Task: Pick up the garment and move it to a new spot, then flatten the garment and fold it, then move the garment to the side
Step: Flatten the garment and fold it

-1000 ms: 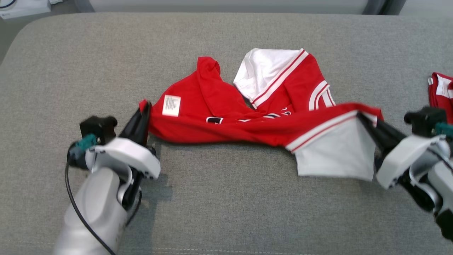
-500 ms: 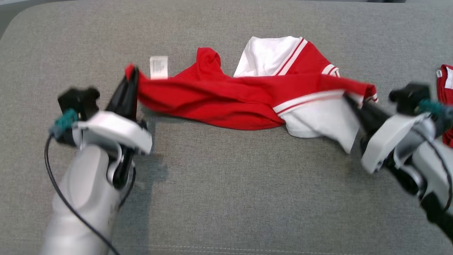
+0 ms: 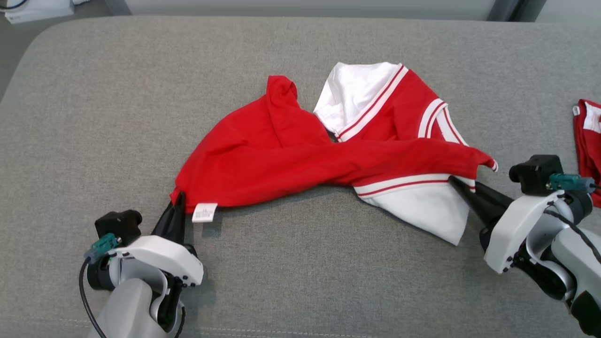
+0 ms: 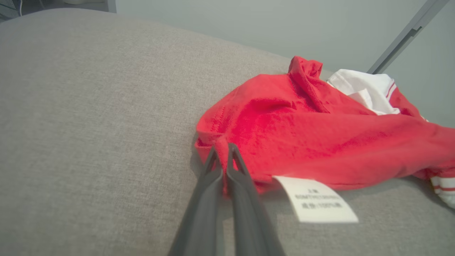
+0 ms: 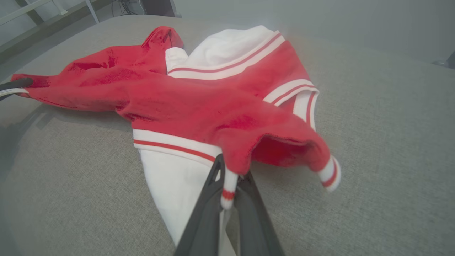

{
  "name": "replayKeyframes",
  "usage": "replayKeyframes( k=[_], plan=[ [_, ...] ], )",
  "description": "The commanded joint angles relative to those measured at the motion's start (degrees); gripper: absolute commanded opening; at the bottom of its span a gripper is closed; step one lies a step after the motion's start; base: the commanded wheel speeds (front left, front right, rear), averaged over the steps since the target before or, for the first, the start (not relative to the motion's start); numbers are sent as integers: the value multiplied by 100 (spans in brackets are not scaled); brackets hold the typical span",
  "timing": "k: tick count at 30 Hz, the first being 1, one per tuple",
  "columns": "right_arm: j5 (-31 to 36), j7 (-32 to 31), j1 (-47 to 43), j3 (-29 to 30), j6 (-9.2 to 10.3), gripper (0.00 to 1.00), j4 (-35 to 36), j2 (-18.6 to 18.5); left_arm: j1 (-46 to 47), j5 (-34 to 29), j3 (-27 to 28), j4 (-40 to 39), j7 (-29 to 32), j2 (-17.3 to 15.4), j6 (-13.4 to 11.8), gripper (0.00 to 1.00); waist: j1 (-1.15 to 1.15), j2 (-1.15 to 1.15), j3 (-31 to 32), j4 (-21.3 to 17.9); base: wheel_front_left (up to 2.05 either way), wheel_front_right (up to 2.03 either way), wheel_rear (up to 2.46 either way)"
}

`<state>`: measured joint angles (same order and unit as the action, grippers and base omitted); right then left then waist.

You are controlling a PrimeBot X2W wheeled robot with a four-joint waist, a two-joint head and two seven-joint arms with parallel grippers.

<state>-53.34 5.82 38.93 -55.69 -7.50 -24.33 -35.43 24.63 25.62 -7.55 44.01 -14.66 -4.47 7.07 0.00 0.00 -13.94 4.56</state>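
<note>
- Head view: the red knit garment with white panels and red-and-white striped trim (image 3: 281, 159) lies bunched at the middle of the grey fabric-covered bench (image 3: 300, 291).
  - The left claw (image 3: 179, 199) is clenched on the garment's near-left red corner, just beside the small white rectangular care label (image 3: 204, 212).
  - The right claw (image 3: 454, 182) is clenched on the striped edge at the near right.
  - Gripping two opposite ends lets the arms draw the cloth taut between them. The step in hand is judged to be flattening.
  - A second red-and-white cloth item (image 3: 587, 136) lies well apart at the bench's right edge.
- Left wrist view: the two dark fingers (image 4: 206, 199) press together with a fold of red hem pinched at their tips. The label lies free just to their right. A corner grip gives control of that whole edge.
- Right wrist view: the fingers (image 5: 202, 220) pinch a narrow white strip with a red stripe. A red sleeve-like opening drapes beside the tips, and a white panel lies beneath. The middle of the garment overlaps itself, so flattening appears incomplete and folding is not yet begun.
</note>
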Motion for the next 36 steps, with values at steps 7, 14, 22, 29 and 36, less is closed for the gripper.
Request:
replayKeyframes(
  k=[7,14,22,29,36],
  plan=[
    [-126,92,-422,91,1,100,267,-243,-139,-207,446,-66,-34,-74,-84,100,0,0,313,-29,0,0,0],
    [-172,328,-749,443,1,100,329,-370,-312,-509,617,-376,-34,-94,-182,100,0,0,441,-29,0,0,0],
    [-134,357,-1245,743,1,100,422,-313,-446,-1405,1,-150,-34,-334,-158,100,0,0,509,-92,0,0,0],
    [21,265,-1411,920,1,100,526,-222,-257,-1831,-370,418,-34,-645,-129,100,0,0,500,-202,0,0,0],
    [178,221,-1545,1098,1,100,605,-116,-116,-1556,-211,579,-34,-611,-84,100,0,0,488,-234,0,0,0]
  ],
)
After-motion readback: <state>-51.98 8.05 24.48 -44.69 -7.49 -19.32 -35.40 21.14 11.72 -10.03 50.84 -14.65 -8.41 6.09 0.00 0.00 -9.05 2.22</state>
